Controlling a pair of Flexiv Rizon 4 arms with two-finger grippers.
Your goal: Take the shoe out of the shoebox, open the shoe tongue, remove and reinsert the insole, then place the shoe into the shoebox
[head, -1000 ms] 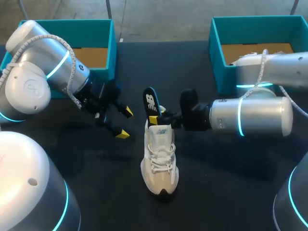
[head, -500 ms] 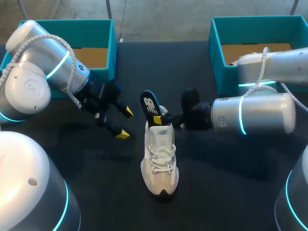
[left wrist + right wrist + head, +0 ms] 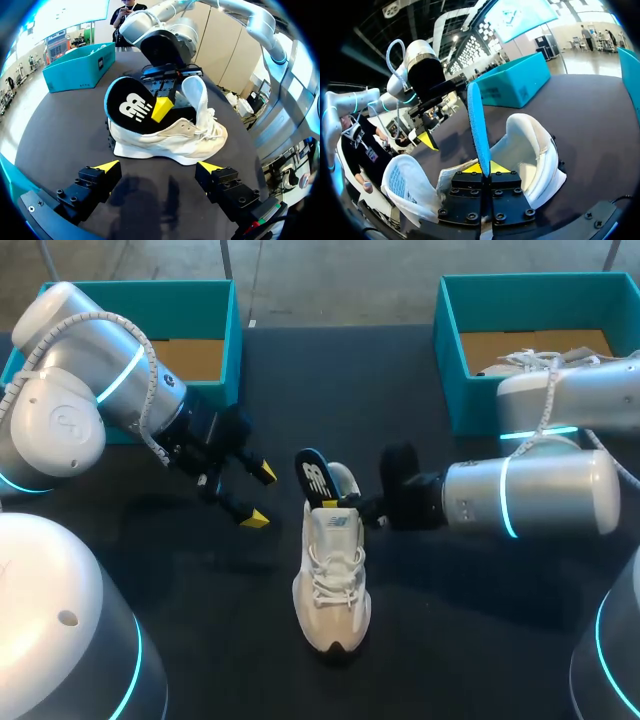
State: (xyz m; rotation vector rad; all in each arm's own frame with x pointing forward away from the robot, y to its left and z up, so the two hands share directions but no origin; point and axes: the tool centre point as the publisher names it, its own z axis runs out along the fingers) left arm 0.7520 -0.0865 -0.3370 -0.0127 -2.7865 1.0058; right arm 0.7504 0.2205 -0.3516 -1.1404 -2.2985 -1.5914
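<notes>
A white shoe [image 3: 332,575] lies on the black table, toe toward me. Its dark insole [image 3: 315,478], blue-edged, stands upright out of the heel opening. My right gripper [image 3: 337,503] comes in from the right and is shut on the insole's lower part. In the right wrist view the insole [image 3: 477,125] rises edge-on from between the closed yellow tips [image 3: 484,167], with the heel cup [image 3: 532,145] beside it. My left gripper [image 3: 260,495] hangs open left of the shoe, touching nothing. In its own view the open fingers [image 3: 159,166] face the shoe's side [image 3: 170,142] and the insole [image 3: 131,105].
A teal shoebox [image 3: 215,300] stands at the back left behind my left arm. A second teal box [image 3: 450,350] at the back right holds another white shoe [image 3: 530,362]. My right arm's forearm [image 3: 530,495] lies across the table's right side.
My right gripper has closed on the insole and carried it lower and nearer, down toward the heel opening. The shoe shifted slightly toward me. The left arm stayed still.
</notes>
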